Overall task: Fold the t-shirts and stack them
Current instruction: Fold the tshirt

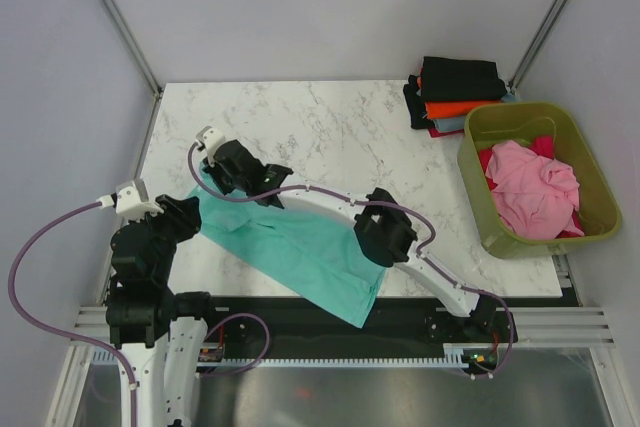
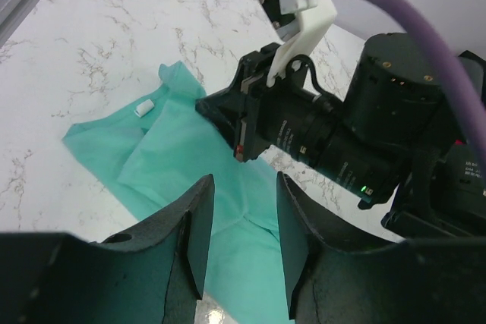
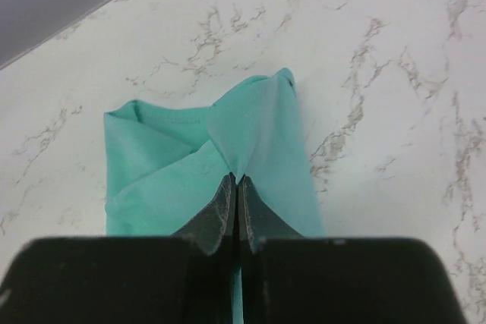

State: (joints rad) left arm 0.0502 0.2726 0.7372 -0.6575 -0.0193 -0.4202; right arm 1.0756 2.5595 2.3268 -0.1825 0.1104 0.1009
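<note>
The right gripper [image 3: 235, 181] is pinched shut on a thin fold of the teal t-shirt [image 3: 262, 134] between its tips. The left gripper [image 2: 243, 184] stands half open over the cloth, empty. Such a small bite may slip when pulled.

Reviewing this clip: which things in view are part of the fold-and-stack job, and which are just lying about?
Part of the job:
teal t-shirt, pinched by the right gripper
left gripper, open over it
folded stack at the far right
pink t-shirt, crumpled

Just lying about:
olive-green tub holding the pink one
marble table
</note>
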